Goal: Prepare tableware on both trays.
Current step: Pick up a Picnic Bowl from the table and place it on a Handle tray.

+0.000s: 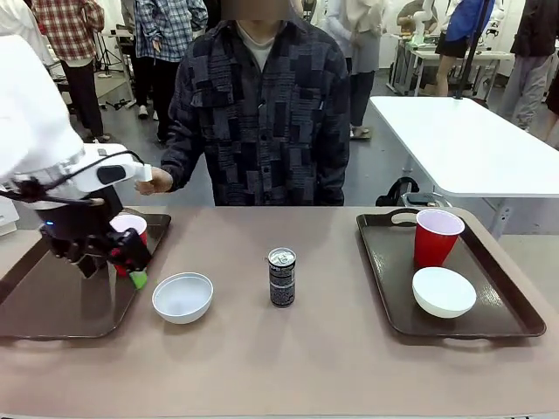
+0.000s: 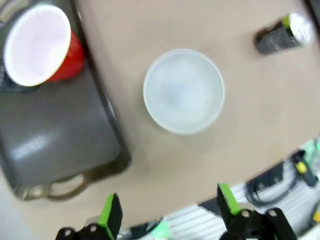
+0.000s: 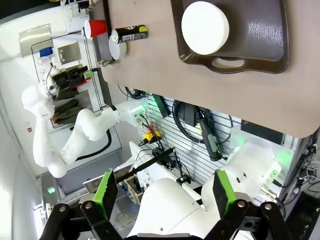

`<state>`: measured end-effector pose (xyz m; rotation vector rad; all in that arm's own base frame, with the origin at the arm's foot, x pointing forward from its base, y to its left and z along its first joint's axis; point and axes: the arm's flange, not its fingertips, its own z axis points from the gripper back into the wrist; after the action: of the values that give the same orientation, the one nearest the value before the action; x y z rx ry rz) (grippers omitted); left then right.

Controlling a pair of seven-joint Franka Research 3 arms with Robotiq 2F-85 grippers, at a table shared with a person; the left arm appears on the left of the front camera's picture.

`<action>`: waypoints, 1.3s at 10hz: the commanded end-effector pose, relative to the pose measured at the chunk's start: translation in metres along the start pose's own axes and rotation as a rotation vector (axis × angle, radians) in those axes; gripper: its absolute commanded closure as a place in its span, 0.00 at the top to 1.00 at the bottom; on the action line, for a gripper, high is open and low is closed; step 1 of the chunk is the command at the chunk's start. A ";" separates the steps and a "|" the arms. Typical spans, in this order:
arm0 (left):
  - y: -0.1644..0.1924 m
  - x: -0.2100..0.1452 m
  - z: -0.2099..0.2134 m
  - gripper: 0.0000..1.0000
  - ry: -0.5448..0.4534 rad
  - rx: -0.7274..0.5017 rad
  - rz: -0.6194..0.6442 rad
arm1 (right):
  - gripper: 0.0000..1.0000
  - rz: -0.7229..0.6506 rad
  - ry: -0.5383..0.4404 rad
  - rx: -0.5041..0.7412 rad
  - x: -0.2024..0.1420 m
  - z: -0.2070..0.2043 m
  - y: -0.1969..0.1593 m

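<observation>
One red cup [image 1: 129, 224] in left tray [image 1: 52, 301] | second cup [image 1: 437, 237], white bowl [image 1: 444, 291] in right tray [image 1: 500, 301] | left hand [image 2: 169, 207], right hand [image 3: 164, 192] spread

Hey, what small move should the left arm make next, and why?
Probably shift the open left gripper over the white bowl on the table beside the left tray and lower onto its rim. That tray holds just a red cup, while the right tray already has cup and bowl.

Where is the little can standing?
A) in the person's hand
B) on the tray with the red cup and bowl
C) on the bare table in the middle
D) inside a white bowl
C: the can stands upright on the bare table, between the left tray and the right tray.
</observation>
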<state>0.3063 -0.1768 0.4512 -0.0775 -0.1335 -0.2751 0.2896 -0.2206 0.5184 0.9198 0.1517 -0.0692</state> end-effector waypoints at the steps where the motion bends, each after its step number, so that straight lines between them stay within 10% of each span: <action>1: -0.003 0.026 -0.045 1.00 -0.017 0.019 0.112 | 1.00 -0.007 0.001 0.004 -0.001 -0.001 0.000; 5: 0.008 0.027 -0.052 1.00 0.054 -0.191 0.066 | 1.00 -0.007 0.001 0.004 -0.001 -0.001 0.000; 6: 0.007 0.036 -0.069 1.00 -0.013 -0.015 0.101 | 1.00 -0.007 0.001 0.004 -0.001 -0.001 0.000; 13: -0.011 0.059 -0.103 1.00 -0.064 0.051 0.080 | 1.00 -0.007 0.001 0.004 -0.001 -0.001 0.000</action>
<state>0.3576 -0.2011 0.3711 -0.0931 -0.1619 -0.2313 0.2895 -0.2207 0.5184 0.9199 0.1518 -0.0696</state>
